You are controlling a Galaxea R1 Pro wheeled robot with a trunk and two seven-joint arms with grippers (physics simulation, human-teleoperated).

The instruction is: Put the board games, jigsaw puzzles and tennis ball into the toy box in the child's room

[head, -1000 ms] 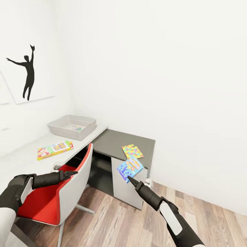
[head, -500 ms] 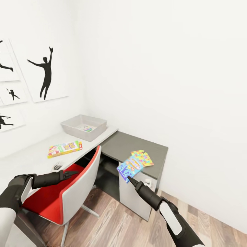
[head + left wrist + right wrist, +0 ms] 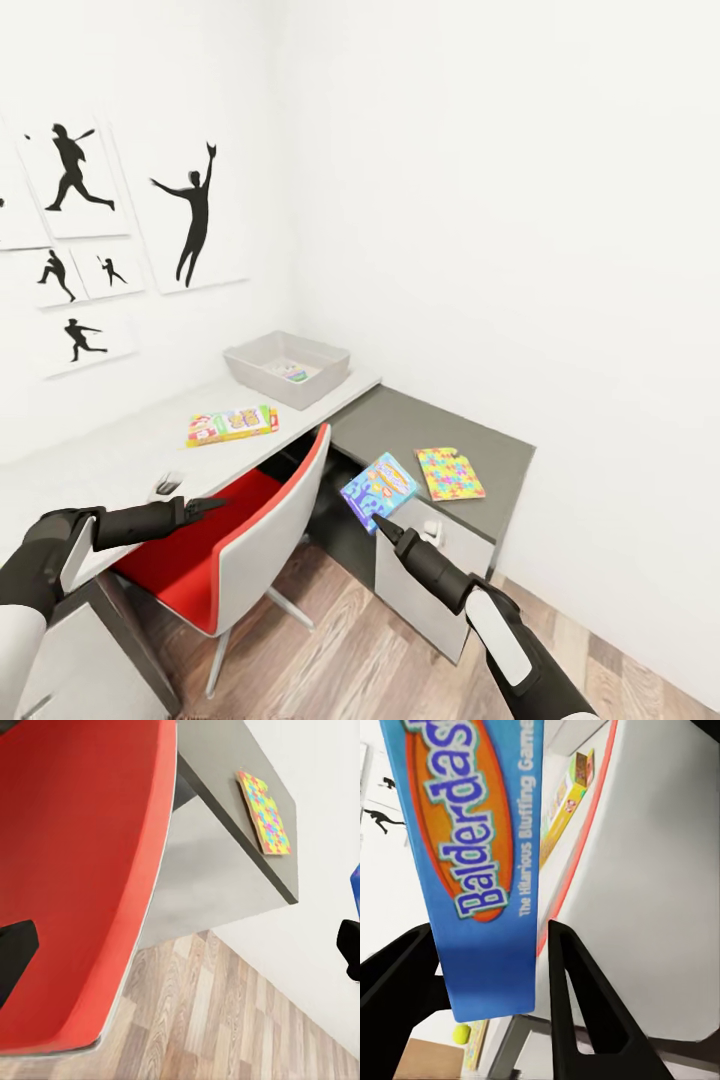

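Observation:
My right gripper [image 3: 378, 520] is shut on a blue board game [image 3: 380, 488], held upright in front of the desk; its title face shows between the fingers [image 3: 484, 855]. On the dark corner section of the table [image 3: 400, 425] lies a jigsaw puzzle [image 3: 449, 473], also seen from the left wrist [image 3: 264, 823]. A second board game [image 3: 232, 424] rests flat on the light top. The toy box [image 3: 262, 375] stands at the back by the wall with a small colourful item inside. The tennis ball [image 3: 461, 1033] shows low beside the held box. My left gripper [image 3: 205, 506] hovers open over the red chair.
A red chair [image 3: 235, 535] with a white back is pushed under the desk between my arms. Black silhouette pictures [image 3: 190, 210] hang on the left wall. White drawers [image 3: 435, 590] close off the desk's corner, with wood-plank floor [image 3: 350, 650] below.
The whole picture has shifted right as the camera turned left, bringing more wall pictures into view. Both arms keep their pose, and the blue board game stays in the right gripper.

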